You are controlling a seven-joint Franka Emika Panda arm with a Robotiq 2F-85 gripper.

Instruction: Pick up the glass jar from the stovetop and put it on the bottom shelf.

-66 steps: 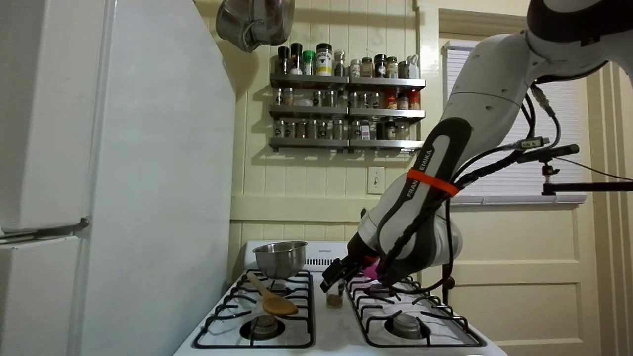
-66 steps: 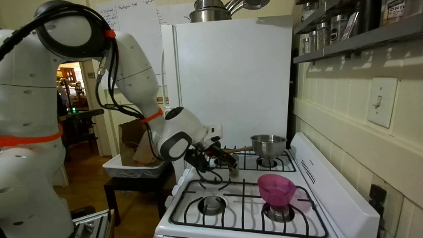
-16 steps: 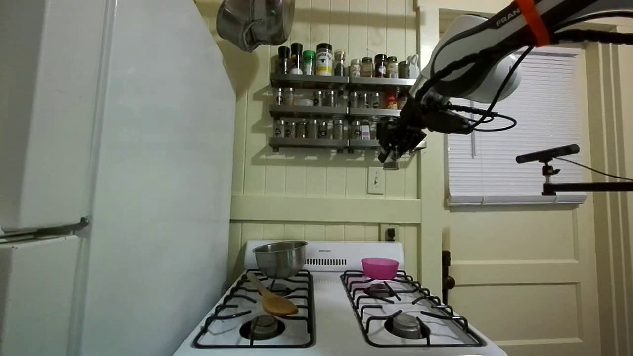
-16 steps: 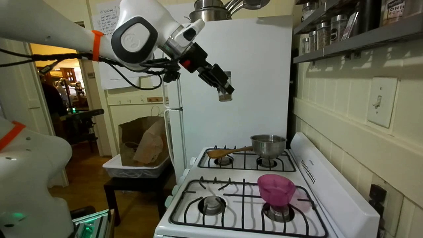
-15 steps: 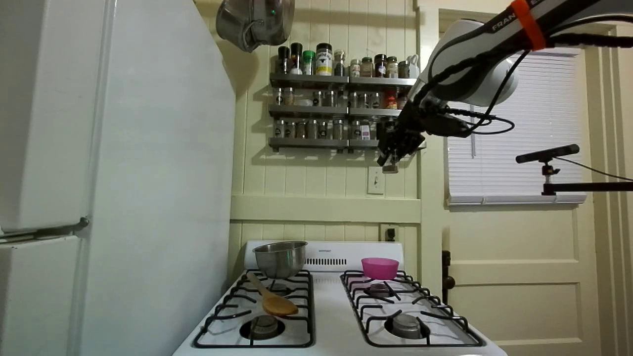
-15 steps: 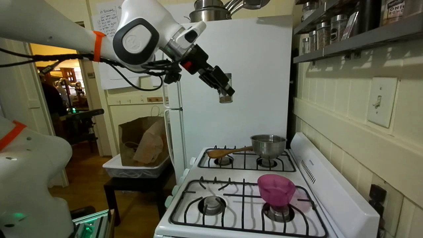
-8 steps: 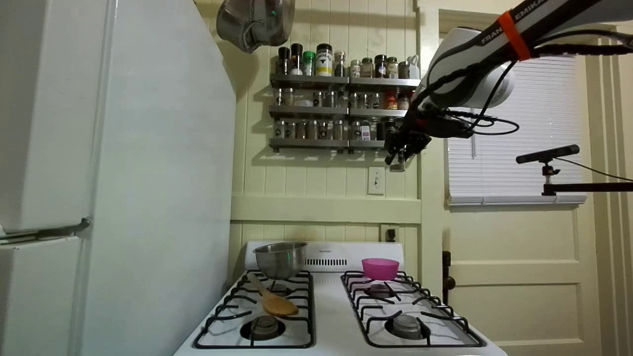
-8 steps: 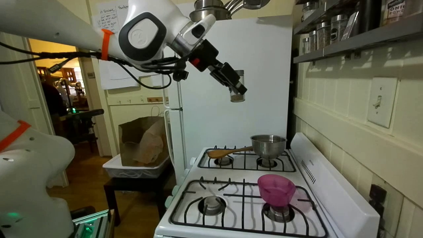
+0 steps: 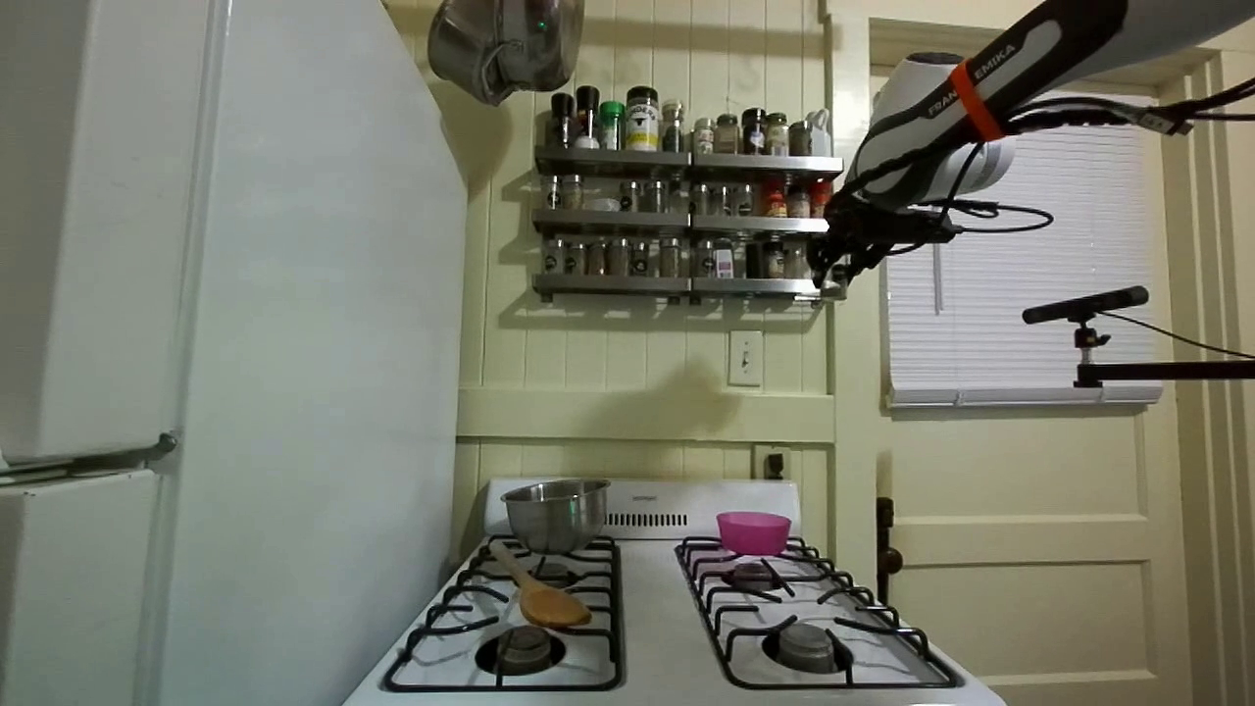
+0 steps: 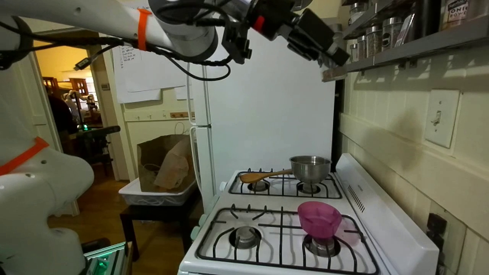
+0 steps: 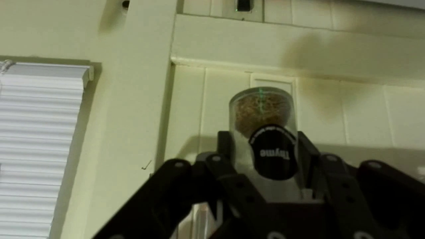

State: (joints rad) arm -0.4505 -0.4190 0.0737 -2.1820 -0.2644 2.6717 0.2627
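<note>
The glass jar (image 11: pixel 262 114), labelled Thyme and partly filled with dried herb, sits between the fingers of my gripper (image 11: pixel 265 146), which is shut on it. Its label reads upside down in the wrist view. In an exterior view the jar's base (image 10: pixel 333 75) shows below my gripper (image 10: pixel 336 59), slightly tilted, close to the end of the bottom shelf (image 10: pixel 414 46); whether they touch I cannot tell. My gripper (image 9: pixel 831 273) overlaps the right end of the bottom shelf (image 9: pixel 618 284) in an exterior view, hiding most of the jar. The stovetop (image 9: pixel 652 608) lies far below.
Several jars line the bottom shelf, and the middle tier (image 9: pixel 618 220) runs close above it. On the stove stand a steel pot (image 9: pixel 557 515), a wooden spoon (image 9: pixel 549 603) and a pink bowl (image 9: pixel 754 532). The refrigerator (image 10: pixel 271 103) is beside the stove.
Seconds ago the jar stood on the stovetop at my gripper; since then it has been lifted. Over the last second my gripper has carried it up and closer to the shelf wall.
</note>
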